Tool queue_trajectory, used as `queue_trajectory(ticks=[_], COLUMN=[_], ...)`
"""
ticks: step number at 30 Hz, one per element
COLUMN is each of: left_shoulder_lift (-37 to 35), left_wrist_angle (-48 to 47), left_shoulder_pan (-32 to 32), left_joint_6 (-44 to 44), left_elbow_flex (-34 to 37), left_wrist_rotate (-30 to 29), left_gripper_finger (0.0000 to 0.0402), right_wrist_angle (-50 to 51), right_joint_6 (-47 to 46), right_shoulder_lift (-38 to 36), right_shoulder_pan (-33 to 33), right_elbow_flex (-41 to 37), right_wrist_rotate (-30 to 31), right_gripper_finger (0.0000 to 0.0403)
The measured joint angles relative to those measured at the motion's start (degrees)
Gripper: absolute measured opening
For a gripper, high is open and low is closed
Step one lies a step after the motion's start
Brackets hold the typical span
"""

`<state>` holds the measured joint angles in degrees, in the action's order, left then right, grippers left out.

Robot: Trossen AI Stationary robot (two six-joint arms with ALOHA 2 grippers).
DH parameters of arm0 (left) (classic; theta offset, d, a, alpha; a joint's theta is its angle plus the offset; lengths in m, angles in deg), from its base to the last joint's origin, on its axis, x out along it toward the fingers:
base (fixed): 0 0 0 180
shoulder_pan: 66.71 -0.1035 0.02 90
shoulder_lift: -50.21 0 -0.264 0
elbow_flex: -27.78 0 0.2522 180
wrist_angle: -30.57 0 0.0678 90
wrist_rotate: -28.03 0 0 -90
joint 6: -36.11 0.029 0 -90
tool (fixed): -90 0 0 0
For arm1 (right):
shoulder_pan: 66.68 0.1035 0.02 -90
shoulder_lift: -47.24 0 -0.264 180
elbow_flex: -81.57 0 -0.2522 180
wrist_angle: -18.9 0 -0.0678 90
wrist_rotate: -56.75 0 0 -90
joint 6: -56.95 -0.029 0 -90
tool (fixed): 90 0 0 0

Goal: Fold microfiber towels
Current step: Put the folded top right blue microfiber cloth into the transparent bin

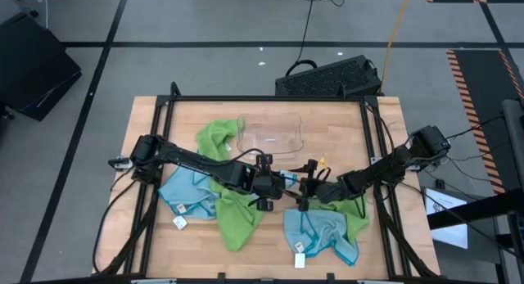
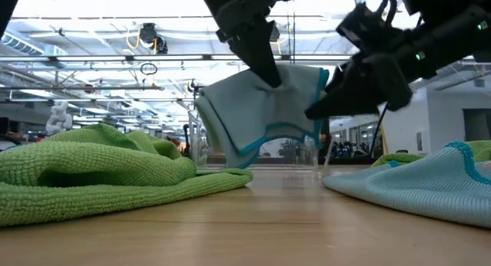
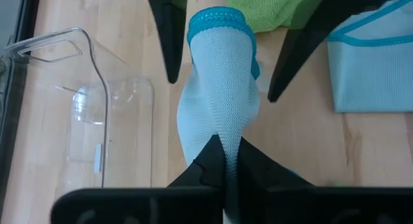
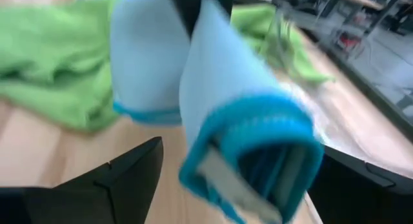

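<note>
My left claw (image 3: 226,161) is clamped on a light blue towel (image 3: 219,88), holding it above the surface (image 2: 253,220) beside the clear tray (image 3: 97,121). My right claw (image 4: 239,172) stands apart around its folded end.

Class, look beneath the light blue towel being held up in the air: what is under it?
Under the lifted light blue microfiber towel, pinched by the left pincer, lies bare wooden tabletop. Behind it stands the clear plastic tray, partly hidden in the low view.
</note>
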<state>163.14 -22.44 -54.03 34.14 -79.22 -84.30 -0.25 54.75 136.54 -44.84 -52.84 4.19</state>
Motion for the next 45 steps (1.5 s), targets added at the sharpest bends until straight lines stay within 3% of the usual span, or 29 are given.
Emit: queue_trajectory(ticks=[5, 9, 19, 28, 35, 39, 45], left_shoulder_lift=[0.00, 0.00, 0.04, 0.59, 0.57, 0.50, 0.48], left_wrist_angle=[0.11, 0.35, 0.42, 1.53, 12.59, 11.94, 12.45], left_shoulder_pan=[0.19, 0.16, 0.14, 0.27, 0.47, 0.47, 0.47], left_joint_6=[0.08, 0.34, 1.74, -2.67, -6.96, -12.04, -20.07], left_elbow_flex=[0.00, 0.00, 0.00, 2.31, 5.14, 6.29, 9.12], left_wrist_rotate=[0.33, 0.34, 0.33, 2.58, 2.67, 0.86, 0.63], left_gripper_finger=[0.0011, 0.0026, 0.0019, 0.0122, 0.0196, 0.0212, 0.0202], right_wrist_angle=[-4.17, -6.33, -4.53, -4.37, -4.21, -3.87, -3.91], right_joint_6=[2.85, 5.33, 6.55, 6.71, 4.76, 4.41, 3.95], right_shoulder_lift=[-0.02, -0.02, -0.02, -0.02, -0.02, -0.02, -0.02], right_shoulder_pan=[-0.13, -0.13, -0.13, -0.17, -0.84, -1.25, -1.68], right_elbow_flex=[0.00, 0.00, 0.00, 0.00, 0.00, 0.00, 0.00], right_wrist_rotate=[-0.03, -0.07, 0.03, 0.19, 0.08, 0.03, -0.02], right_gripper_finger=[0.0309, 0.0256, 0.0021, 0.0012, 0.0010, 0.0010, 0.0010])
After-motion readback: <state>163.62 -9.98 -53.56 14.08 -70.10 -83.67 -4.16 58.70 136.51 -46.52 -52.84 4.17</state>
